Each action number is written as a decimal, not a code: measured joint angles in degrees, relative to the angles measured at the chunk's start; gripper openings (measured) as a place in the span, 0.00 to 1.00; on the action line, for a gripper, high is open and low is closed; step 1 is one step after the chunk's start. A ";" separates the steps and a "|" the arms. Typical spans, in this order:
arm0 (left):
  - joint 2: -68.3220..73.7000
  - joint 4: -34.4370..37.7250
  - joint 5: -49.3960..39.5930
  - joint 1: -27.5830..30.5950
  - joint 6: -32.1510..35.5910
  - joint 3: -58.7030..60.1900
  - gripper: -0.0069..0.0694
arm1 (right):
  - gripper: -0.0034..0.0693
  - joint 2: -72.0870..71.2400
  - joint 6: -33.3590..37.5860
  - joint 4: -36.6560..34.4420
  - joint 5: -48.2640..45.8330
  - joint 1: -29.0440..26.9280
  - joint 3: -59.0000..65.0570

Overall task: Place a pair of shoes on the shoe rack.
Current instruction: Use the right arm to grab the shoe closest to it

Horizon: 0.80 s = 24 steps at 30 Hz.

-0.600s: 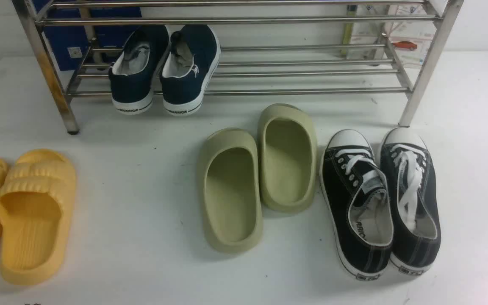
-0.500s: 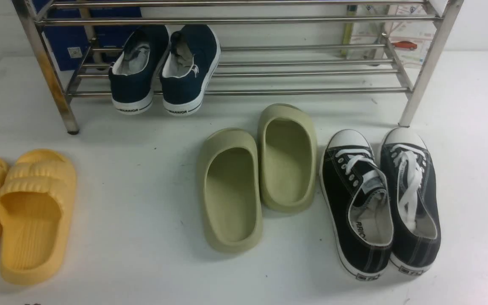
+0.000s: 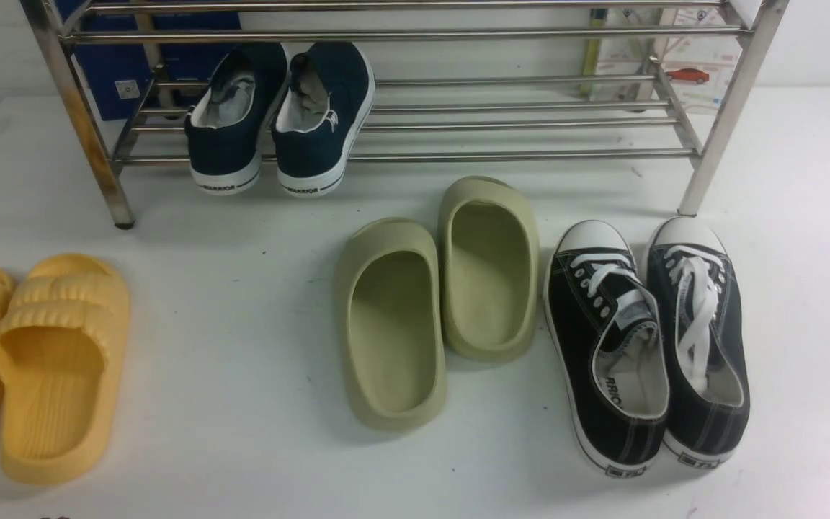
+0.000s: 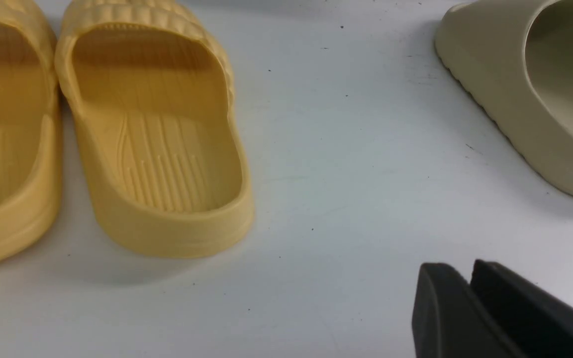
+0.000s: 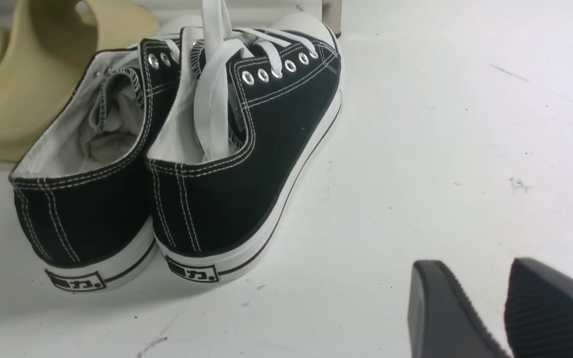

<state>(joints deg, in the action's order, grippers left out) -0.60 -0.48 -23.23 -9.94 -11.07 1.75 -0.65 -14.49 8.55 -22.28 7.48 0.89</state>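
Note:
The pair of black canvas sneakers stands side by side on the white floor at the right, toes toward the rack: one [image 3: 613, 346] on the left, the other [image 3: 699, 339] on the right. The right wrist view shows their heels [image 5: 82, 209] [image 5: 246, 149]. The steel shoe rack [image 3: 400, 155] stands across the back. My right gripper [image 5: 475, 271] is open and empty, low over bare floor behind and to the right of the sneakers' heels. My left gripper [image 4: 465, 271] is shut and empty over bare floor. Neither gripper shows in the front view.
Two navy slip-ons [image 3: 278, 115] sit on the rack's lower shelf at its left. Two olive-green slippers [image 3: 393, 324] [image 3: 491, 267] lie just left of the sneakers. Two yellow slippers [image 3: 62, 360] [image 4: 152, 139] lie at the far left, near my left gripper.

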 joint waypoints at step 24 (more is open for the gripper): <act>0.00 0.00 0.00 0.00 0.00 0.00 0.22 | 0.38 0.00 -4.62 1.70 37.60 0.00 0.61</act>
<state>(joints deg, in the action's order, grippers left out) -0.60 -0.48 -23.23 -9.94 -11.07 1.75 -0.65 -19.11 10.26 15.32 7.48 1.50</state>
